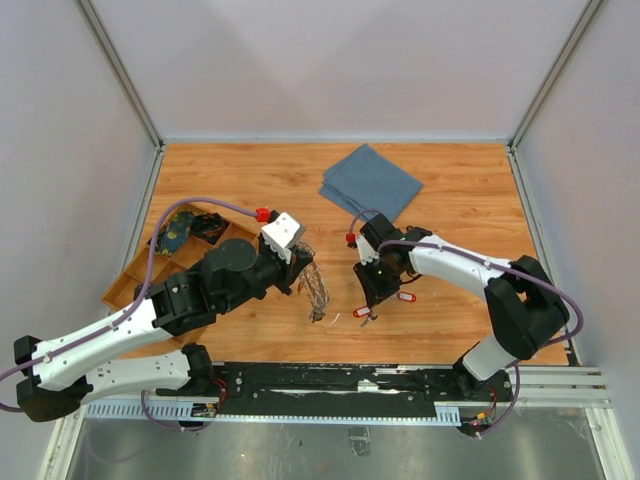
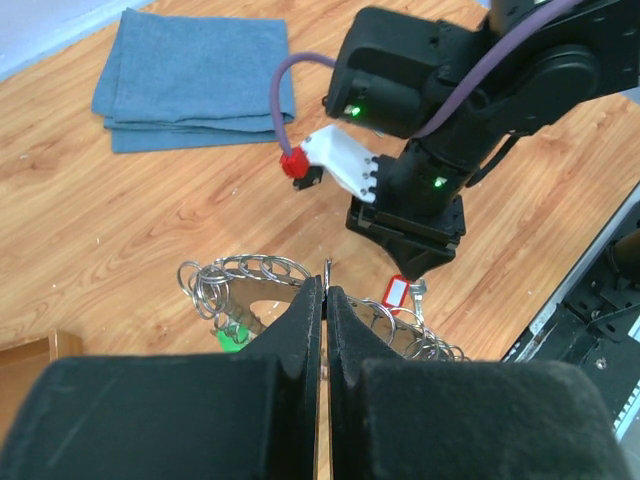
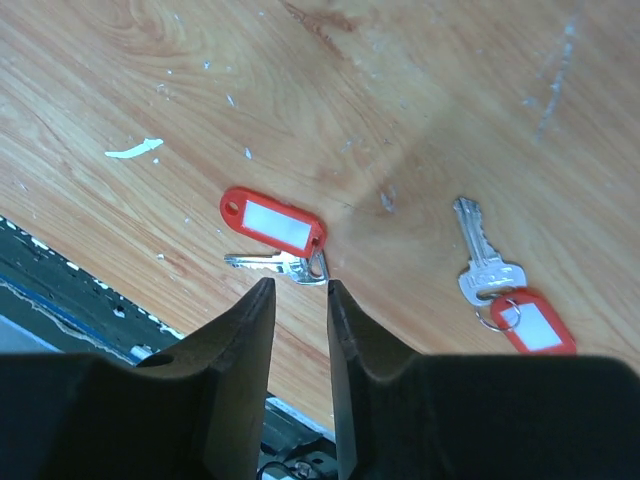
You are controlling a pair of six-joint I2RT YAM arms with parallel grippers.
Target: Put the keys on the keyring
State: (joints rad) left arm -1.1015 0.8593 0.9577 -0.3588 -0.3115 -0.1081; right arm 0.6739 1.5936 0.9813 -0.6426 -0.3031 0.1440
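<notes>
On the counter [image 1: 250,180], left tool [image 2: 325,290] holds the keyring [image 2: 250,270] up, right tool [image 3: 300,285] hovers over a loose key.
Left tool fingers pressed together, pinching an edge of the keyring, which hangs from it just above the wood near the counter's middle; a green tag [image 2: 232,338] shows among its loops. Right tool fingers slightly spread, nothing between them, tips right over a red-tagged key [image 3: 272,222] lying flat; a second red-tagged key [image 3: 520,320] lies near it on the wood, apart from it. Wooden tray [image 1: 128,275] at left has compartments: a dark blue-green item [image 1: 178,228] in a far one, a black item [image 1: 207,228] in the next; can't tell what they are, rest hidden by the arm. Folded blue cloth [image 1: 370,182] lies at the far side.
</notes>
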